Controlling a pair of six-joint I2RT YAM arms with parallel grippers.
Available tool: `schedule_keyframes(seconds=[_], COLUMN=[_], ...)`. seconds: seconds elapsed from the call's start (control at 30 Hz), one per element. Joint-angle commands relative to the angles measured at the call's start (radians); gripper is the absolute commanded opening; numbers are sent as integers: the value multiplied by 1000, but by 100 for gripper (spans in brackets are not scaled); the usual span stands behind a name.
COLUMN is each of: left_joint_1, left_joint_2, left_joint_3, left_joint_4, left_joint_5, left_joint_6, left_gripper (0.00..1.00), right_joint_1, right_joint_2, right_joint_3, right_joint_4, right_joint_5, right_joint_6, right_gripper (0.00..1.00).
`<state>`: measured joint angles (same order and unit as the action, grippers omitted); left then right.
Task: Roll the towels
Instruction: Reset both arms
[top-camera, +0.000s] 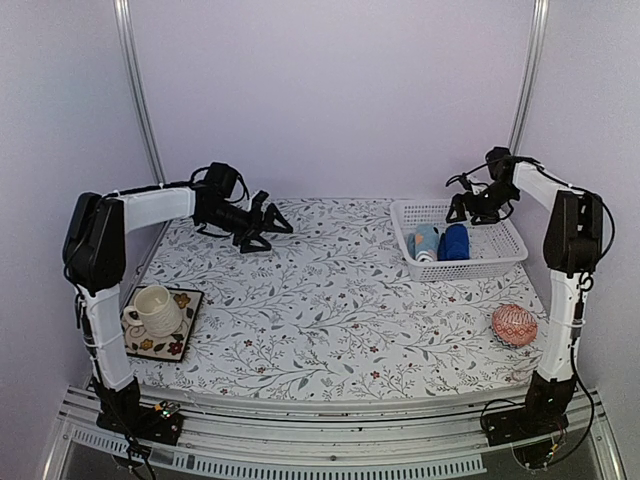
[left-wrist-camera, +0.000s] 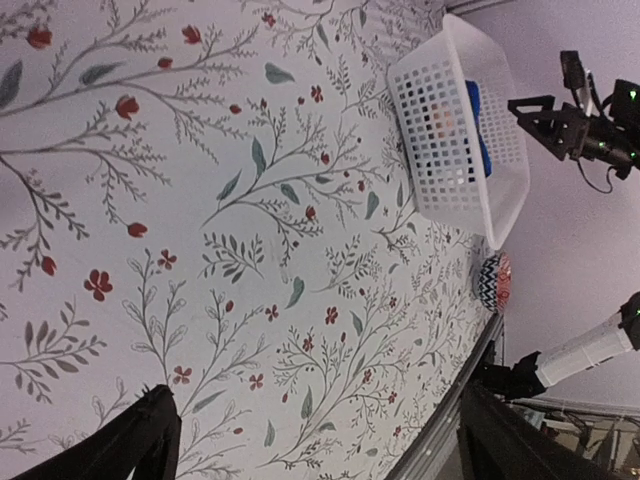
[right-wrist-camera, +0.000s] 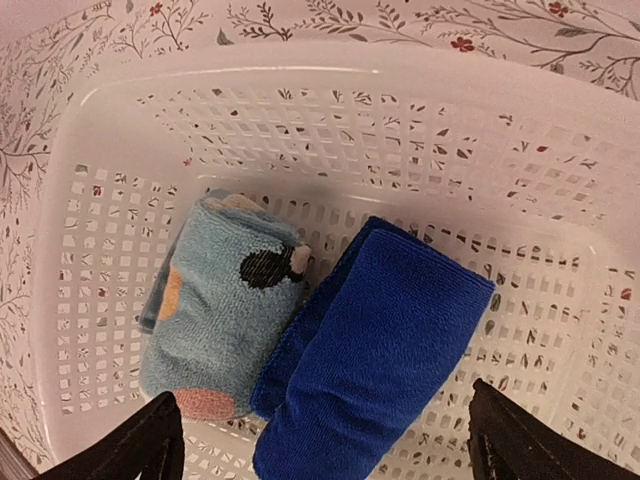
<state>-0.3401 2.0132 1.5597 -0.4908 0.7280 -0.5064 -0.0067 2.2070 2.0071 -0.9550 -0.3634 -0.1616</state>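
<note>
The royal-blue towel (right-wrist-camera: 380, 340) and light-blue towel (right-wrist-camera: 215, 320) lie rolled, touching, in the basket (right-wrist-camera: 300, 110). Soft, light, likely to unroll: grip across mid-roll. Left gripper (top-camera: 262, 228) and right gripper (top-camera: 470, 205) fingers stand wide, empty.

The royal-blue towel (right-wrist-camera: 375, 350) is rolled into a short thick cylinder, lying on its side in the white basket (top-camera: 505, 262) at the far right of the table (top-camera: 320, 300); the light-blue towel (right-wrist-camera: 215, 320), with dark, white and orange marks, lies rolled touching its left side
</note>
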Motion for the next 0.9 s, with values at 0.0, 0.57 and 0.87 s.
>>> schedule_keyframes(seconds=[0.0,0.57,0.87], left_joint_1=[5,68,84], left_joint_2=[2,-452,-751], left_joint_3=[135,-161,-562], left_joint_4=[-71,252,520], left_joint_5=[-199,-609,-645], left_joint_6=[130,445,475], left_gripper=[97,97,97], right_joint_1=[23,53,53], right_joint_2=[-208,-1045,-1431], right_joint_3=[-99,-960,-1203], right_joint_4=[117,695,763], right_joint_5=[132,140,215], right_joint_6=[29,156,128], right_gripper=[99,99,99])
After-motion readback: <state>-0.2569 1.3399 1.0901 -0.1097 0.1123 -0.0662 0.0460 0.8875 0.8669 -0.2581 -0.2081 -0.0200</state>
